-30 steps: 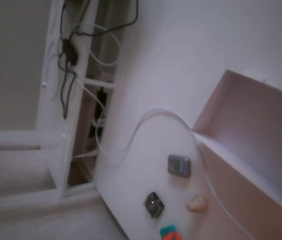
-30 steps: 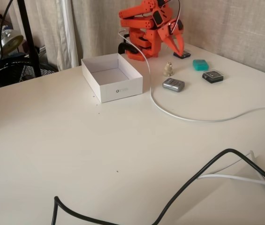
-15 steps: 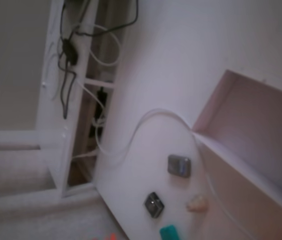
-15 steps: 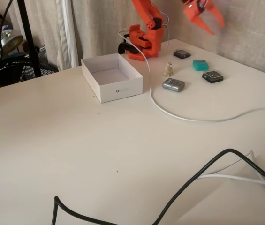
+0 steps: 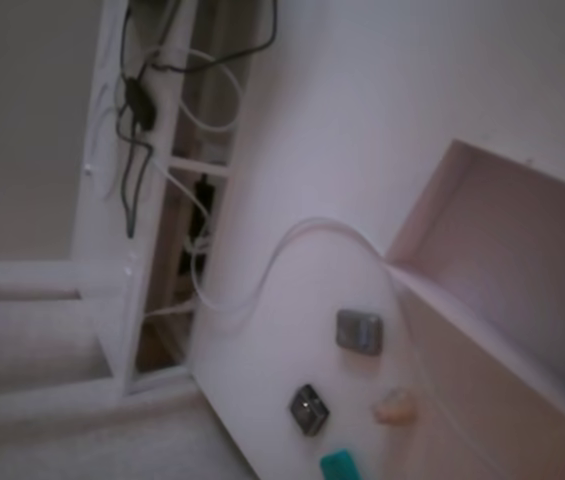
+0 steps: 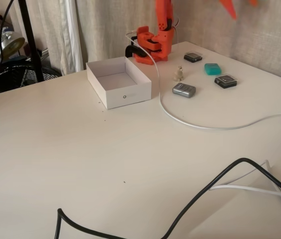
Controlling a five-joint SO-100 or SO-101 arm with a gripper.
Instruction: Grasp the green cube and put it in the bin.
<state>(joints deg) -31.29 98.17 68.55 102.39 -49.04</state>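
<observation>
Only a blurred orange tip of the gripper [image 6: 239,5] showed at the top edge of a fixed view, raised high above the table [image 6: 105,164]; whether its fingers were apart or together could not be told, and nothing could be seen held in them. Well below the fingers, the green cube [image 6: 212,68] lay flat on the table, clear of any contact. Just beside it sat a dark block [image 6: 193,57] on the far side and another dark square block [image 6: 226,80] on the near side. Farther from the fingers lay a grey block [image 6: 184,89] and a small pale figurine [image 6: 179,73]. The orange arm [image 6: 161,30] rose from its base at the table's back edge. Farthest out, the bin [image 6: 130,94] stood open and empty, with a white cable [image 6: 200,125] curving past it. In the other fixed view, the green cube [image 5: 340,465] showed at the bottom edge, near a dark block and the figurine.
</observation>
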